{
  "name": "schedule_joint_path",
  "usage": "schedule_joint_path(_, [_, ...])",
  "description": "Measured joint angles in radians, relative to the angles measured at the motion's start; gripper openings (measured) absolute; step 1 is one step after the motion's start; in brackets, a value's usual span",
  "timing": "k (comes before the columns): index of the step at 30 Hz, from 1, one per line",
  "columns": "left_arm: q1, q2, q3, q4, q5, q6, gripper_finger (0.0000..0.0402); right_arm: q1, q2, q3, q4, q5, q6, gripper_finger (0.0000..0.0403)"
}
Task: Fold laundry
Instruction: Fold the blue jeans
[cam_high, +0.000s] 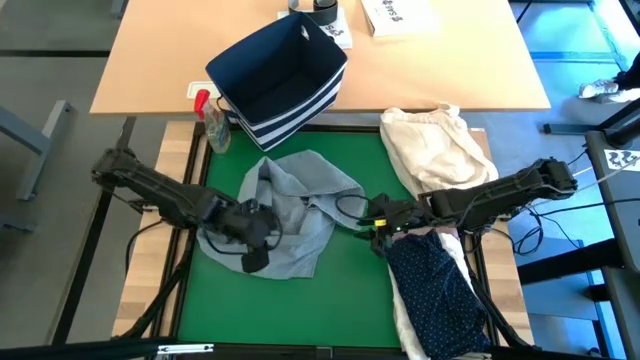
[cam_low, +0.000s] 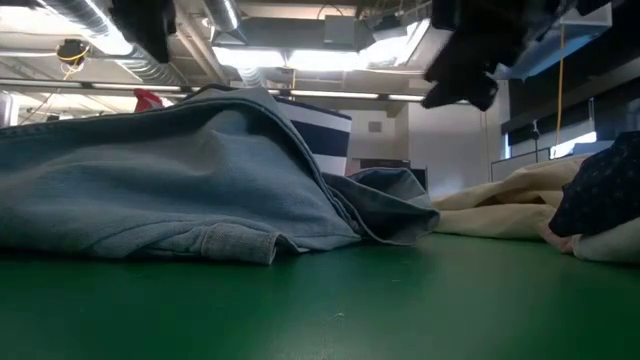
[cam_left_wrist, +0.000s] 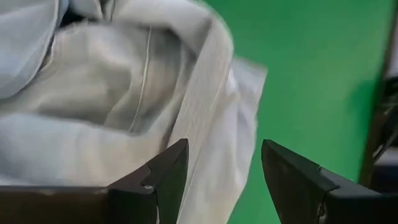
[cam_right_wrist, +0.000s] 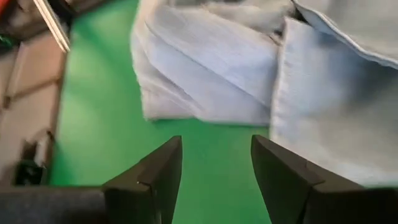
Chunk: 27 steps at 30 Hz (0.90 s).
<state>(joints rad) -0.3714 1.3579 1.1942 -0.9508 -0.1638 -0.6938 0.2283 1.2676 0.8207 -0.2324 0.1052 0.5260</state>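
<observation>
Little is folded yet. The grey jeans (cam_high: 290, 215) lie crumpled in the middle of the green desk (cam_high: 350, 300), still a loose heap. The left gripper (cam_high: 262, 222) hovers over their left part, fingers spread and empty. The right gripper (cam_high: 372, 222) sits just beside their right edge, fingers also spread. The navy dotted shirt (cam_high: 435, 290) waits unfolded at the right.

I see a green mat (cam_high: 350, 290) on the table, a tan wooden desk (cam_high: 150, 60) across the frame's top, grey floor (cam_high: 40, 40) upper left. Low view: ceiling light panels (cam_low: 330, 58), silver ducts (cam_low: 85, 25), bright window (cam_low: 570, 145) at right.
</observation>
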Motion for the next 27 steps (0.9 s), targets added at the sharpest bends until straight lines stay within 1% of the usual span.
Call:
schedule_joint_path(2, [-0.002, -0.058, -0.084, 0.117, 0.003, -0.008, 0.0193, 0.000, 0.037, 0.000, 0.072, -0.035, 0.036, 0.0189])
schedule_joint_path(5, [-0.004, -0.090, -0.167, 0.228, 0.011, -0.010, 0.0191, 0.002, 0.113, 0.000, 0.188, -0.130, 0.079, 0.0189])
schedule_joint_path(8, [-0.003, -0.091, -0.207, 0.274, -0.002, -0.002, 0.0191, 0.027, 0.202, 0.000, 0.277, -0.206, 0.113, 0.0189])
schedule_joint_path(11, [-0.002, -0.081, -0.241, 0.267, -0.051, 0.004, 0.0191, 0.062, 0.299, 0.001, 0.362, -0.232, 0.131, 0.0188])
schedule_joint_path(15, [0.000, -0.079, -0.272, 0.268, -0.091, -0.002, 0.0191, 0.097, 0.436, 0.001, 0.508, -0.238, 0.180, 0.0181])
schedule_joint_path(18, [0.000, -0.079, -0.280, 0.266, -0.086, -0.003, 0.0191, 0.107, 0.535, 0.004, 0.642, -0.236, 0.236, 0.0169])
schedule_joint_path(20, [0.000, -0.079, -0.280, 0.270, -0.080, -0.003, 0.0191, 0.106, 0.601, 0.033, 0.702, -0.230, 0.266, 0.0159])
schedule_joint_path(24, [0.000, -0.079, -0.280, 0.274, -0.081, -0.003, 0.0191, 0.105, 0.720, 0.131, 0.707, -0.230, 0.276, 0.0145])
schedule_joint_path(27, [0.000, -0.079, -0.280, 0.275, -0.081, -0.003, 0.0191, 0.105, 0.793, 0.206, 0.702, -0.232, 0.274, 0.0143])
